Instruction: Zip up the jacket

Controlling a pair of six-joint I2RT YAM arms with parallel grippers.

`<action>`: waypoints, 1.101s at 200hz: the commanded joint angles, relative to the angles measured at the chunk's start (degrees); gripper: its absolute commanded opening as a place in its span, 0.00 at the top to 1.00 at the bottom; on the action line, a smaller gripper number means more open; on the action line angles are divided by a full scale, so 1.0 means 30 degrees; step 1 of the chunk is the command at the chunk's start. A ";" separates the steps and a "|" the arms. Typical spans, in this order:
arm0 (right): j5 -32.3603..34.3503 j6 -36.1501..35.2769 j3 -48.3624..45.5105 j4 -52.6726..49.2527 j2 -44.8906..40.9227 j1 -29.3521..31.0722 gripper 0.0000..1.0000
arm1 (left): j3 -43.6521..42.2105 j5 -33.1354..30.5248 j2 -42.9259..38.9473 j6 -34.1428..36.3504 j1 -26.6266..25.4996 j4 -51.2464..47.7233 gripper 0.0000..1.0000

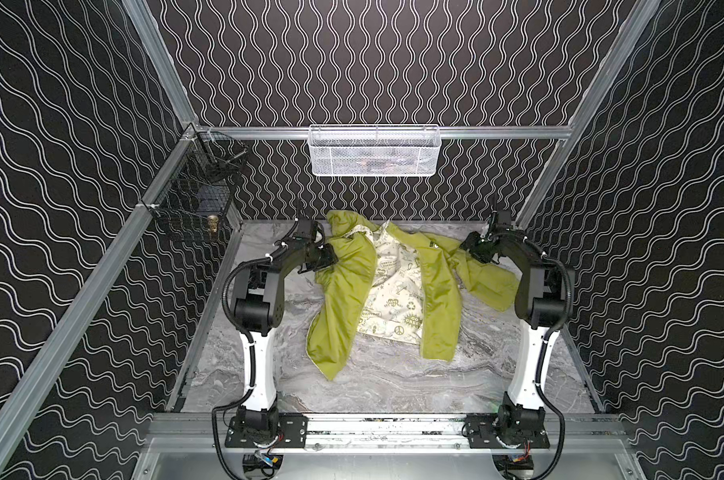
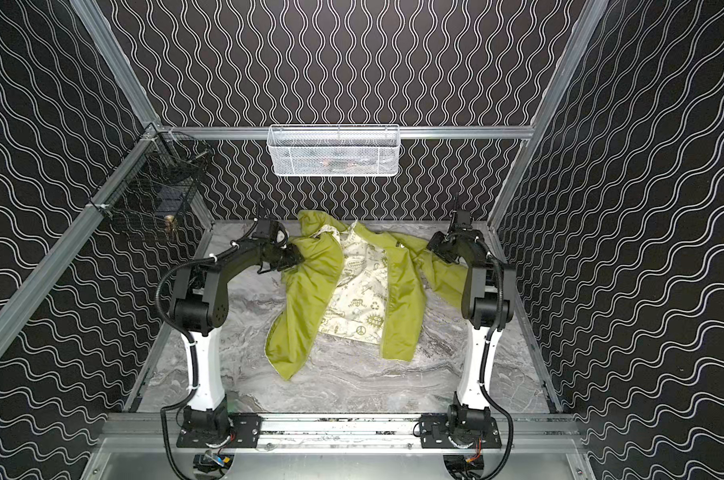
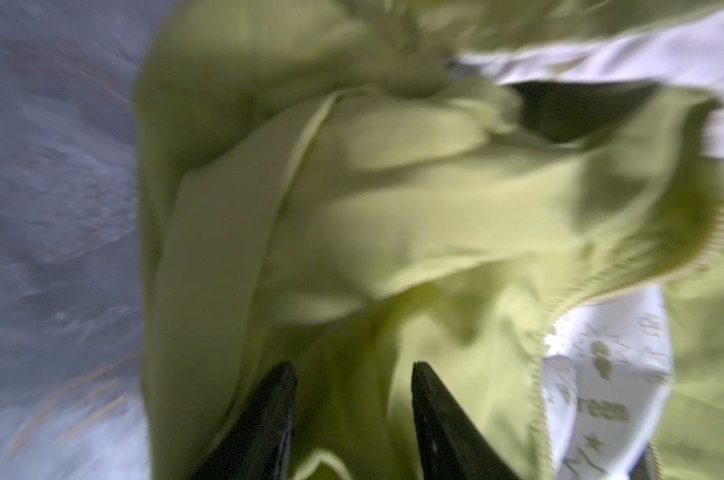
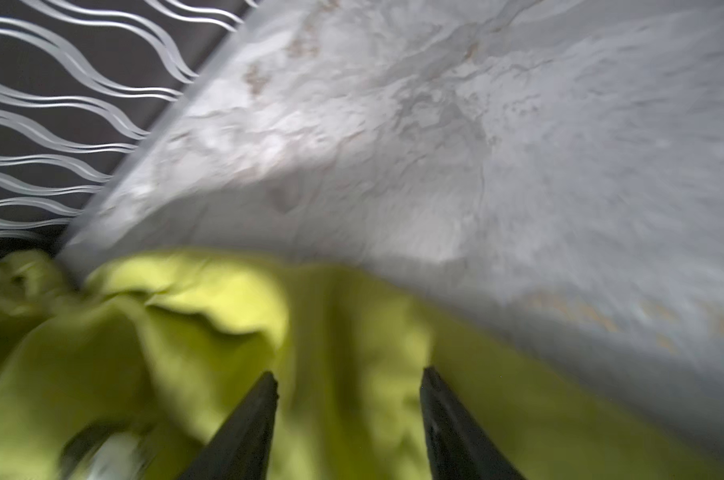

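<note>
The jacket (image 1: 439, 291) lies open on the table (image 1: 393, 386), far from zipped. The left gripper (image 3: 354, 374) and right gripper (image 4: 349, 378) hang spread over its cloth, seemingly holding nothing, though the wrist views are blurry. A grab here could bunch the thin cloth and miss the zipper (image 3: 547, 324).

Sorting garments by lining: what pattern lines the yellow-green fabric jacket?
Cream lining printed with small green doodles; clearest in a top view.

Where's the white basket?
In both top views, the white basket hangs midway along the back rail, above and behind the open jacket.
</note>
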 commanded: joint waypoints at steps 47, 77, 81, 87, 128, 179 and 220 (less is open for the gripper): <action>0.1361 -0.0161 -0.6273 0.0633 -0.7723 0.1053 0.46 | -0.2571 0.0421 -0.4900 -0.1142 -0.0497 -0.0171 0.47; 0.2016 -0.0275 -1.0190 0.0454 -1.0706 0.3271 0.52 | -0.4679 0.0762 -0.7185 -0.1325 -0.1715 -0.0451 0.47; 0.2166 -0.0209 -1.0738 0.0496 -1.1029 0.3570 0.53 | -0.5050 0.0915 -0.7483 -0.1391 -0.1911 -0.0349 0.47; 0.2268 -0.0070 -1.1642 0.0599 -1.1612 0.4089 0.54 | -0.5540 0.1091 -0.7830 -0.1461 -0.2231 -0.0334 0.48; 0.2374 0.1523 -1.7073 0.1261 -1.4516 0.7002 0.58 | -0.9767 0.2411 -1.0483 -0.3100 -0.4852 0.1458 0.48; 0.2370 0.3172 -2.1116 0.1640 -1.7307 0.7273 0.54 | -1.2638 0.3384 -1.0983 -0.4435 -0.8675 0.5453 0.44; 0.3359 0.3307 -2.1322 0.0515 -1.7785 0.7159 0.67 | -1.0355 0.3586 -0.8112 -0.3598 -1.1001 0.6187 0.44</action>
